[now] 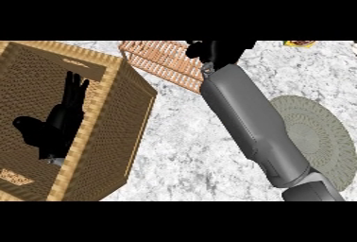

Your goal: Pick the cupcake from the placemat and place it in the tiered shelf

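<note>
Head view, sole entry. Item: marble counter (181, 156), grey-veined, filling the middle of the view. Item: woven box (122, 118), large, tan, open-topped, at nine o'clock; not part of the task. Item: left hand (59, 123), black, fingers straight and relaxed, pointing up, shown over the box interior at nine o'clock, resting and holding nothing. Item: tiered shelf (164, 64), slatted, orange-brown wood, at twelve o'clock, only partly visible past the box corner and the forearm. Item: right forearm (251, 123), grey, running from five o'clock up to twelve o'clock. Item: right hand (216, 51), black, at the shelf's right edge at twelve o'clock; whether its fingers are curled or straight cannot be told, since the top of the view cuts it off. Item: placemat (324, 137), round, grey-green, ribbed, at three o'clock, partly under the forearm; its visible part carries nothing. Item: cupcake, not visible anywhere; it may be inside the right hand or hidden by the arm, which cannot be settled here. Small yellow object (300, 43) at one o'clock, unidentified. Risks, as judged: the hand sits at the shelf's edge, so a release there could let the cupcake land on a slat rim and tip or roll off onto the counter; the forearm could also nudge the light shelf.
</note>
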You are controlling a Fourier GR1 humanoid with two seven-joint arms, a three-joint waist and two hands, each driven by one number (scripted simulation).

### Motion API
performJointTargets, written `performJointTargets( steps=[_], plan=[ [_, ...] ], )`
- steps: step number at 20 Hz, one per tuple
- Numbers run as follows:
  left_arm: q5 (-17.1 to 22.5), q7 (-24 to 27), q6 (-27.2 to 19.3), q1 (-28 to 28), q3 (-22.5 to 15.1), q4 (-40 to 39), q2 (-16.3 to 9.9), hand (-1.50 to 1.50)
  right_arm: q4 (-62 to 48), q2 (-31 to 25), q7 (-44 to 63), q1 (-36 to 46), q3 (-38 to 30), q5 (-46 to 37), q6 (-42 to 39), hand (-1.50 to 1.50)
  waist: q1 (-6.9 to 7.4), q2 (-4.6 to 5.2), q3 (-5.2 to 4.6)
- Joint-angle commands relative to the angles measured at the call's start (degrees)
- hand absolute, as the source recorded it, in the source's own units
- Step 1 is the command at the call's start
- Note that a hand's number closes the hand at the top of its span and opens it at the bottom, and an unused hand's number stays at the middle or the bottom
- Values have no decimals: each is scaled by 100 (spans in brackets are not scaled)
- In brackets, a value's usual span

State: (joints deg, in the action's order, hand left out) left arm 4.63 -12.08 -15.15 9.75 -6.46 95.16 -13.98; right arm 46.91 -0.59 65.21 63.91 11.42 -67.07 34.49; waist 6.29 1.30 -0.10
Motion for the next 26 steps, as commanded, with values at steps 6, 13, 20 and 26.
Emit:
performJointTargets(
  steps=[6,13,20,26],
  plan=[
    [108,158,173,145,148,-229,-81,0,-665,57,748,535,316,663,1459,-150,-64,-26,-2],
    [115,115,41,-15,306,-65,-157,0,-587,57,818,814,51,377,2309,-150,-286,-132,-1],
    [88,271,-11,-377,430,-166,-235,0,-101,57,1444,675,-427,-216,2206,-150,-659,-268,-3],
    [109,383,-63,-669,481,-111,-195,0,1044,58,1616,-228,-322,-495,1809,-150,-864,-332,3]
  ],
)
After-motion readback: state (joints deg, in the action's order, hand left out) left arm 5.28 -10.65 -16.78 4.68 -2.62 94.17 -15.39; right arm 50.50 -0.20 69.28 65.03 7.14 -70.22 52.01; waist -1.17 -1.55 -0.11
